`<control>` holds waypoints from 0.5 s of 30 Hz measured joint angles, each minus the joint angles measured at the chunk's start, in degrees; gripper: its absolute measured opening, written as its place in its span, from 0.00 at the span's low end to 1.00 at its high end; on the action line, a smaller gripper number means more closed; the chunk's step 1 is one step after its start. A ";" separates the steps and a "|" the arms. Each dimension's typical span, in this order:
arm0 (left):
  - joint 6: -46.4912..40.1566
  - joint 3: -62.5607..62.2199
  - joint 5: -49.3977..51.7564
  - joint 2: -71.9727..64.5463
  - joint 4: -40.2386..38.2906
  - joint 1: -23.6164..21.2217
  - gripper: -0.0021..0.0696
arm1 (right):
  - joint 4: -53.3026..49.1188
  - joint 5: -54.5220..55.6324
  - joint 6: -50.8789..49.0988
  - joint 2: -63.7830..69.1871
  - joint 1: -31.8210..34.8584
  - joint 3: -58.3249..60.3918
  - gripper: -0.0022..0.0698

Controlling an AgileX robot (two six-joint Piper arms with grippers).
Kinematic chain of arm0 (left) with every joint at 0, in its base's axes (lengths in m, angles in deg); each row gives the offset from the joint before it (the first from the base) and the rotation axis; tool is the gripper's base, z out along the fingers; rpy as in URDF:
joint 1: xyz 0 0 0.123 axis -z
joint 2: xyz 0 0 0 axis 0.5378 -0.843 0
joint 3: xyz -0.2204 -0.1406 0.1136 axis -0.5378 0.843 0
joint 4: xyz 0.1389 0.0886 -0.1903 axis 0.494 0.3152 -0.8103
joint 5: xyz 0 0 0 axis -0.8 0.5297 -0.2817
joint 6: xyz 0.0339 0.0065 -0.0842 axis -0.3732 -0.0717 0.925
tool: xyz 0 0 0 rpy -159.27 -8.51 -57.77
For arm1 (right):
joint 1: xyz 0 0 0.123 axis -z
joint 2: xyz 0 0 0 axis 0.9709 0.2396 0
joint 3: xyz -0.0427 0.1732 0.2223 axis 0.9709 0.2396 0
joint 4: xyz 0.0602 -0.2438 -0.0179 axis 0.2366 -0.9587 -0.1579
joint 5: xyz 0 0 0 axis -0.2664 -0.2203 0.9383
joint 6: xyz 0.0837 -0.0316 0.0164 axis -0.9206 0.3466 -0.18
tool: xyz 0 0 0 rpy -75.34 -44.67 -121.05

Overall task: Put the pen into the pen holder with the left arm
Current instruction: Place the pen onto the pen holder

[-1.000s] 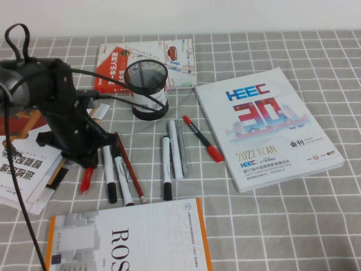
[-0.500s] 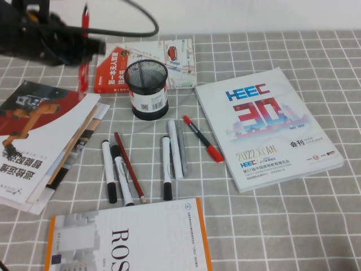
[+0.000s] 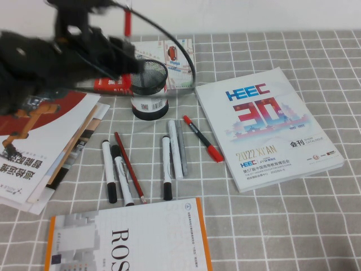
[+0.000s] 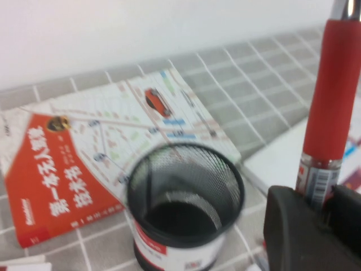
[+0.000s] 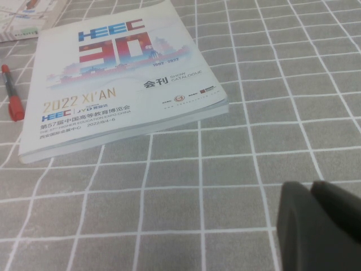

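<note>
Covering the whole table is a grey checked cloth (image 3: 316, 226), with a large white catalogue (image 3: 265, 124) on the robot's right, a stack of booklets (image 3: 39, 141) on its left, and a row of loose markers (image 3: 172, 152) near the middle. Behind the markers stands the pen holder (image 3: 151, 90), upright and open at the top, partly resting against a red and white leaflet (image 4: 67, 164).

Above and to the left of the holder hangs the left arm (image 3: 51, 56), its left gripper (image 4: 316, 226) clamped on the pen (image 4: 330, 96). The pen stands nearly upright, red body up, held clear of the table and beside the holder's rim, not yet over its mouth. A short sideways shift should line it up for the drop.

The right gripper (image 5: 321, 220) is parked low over bare cloth near the catalogue; it is closed and empty.
</note>
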 joint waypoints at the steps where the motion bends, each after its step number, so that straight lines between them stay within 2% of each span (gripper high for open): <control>1: -1.35 1.10 -1.29 0.00 -0.42 0.93 0.13 | 0.00 0.00 0.00 0.00 0.00 0.00 0.01; 5: -3.70 3.16 -3.36 0.00 -1.20 2.59 0.13 | 0.00 0.00 0.00 0.00 0.00 0.00 0.01; 15: -4.06 3.20 -5.39 -0.24 -2.03 2.61 0.13 | 0.00 0.00 0.00 0.00 0.00 0.00 0.01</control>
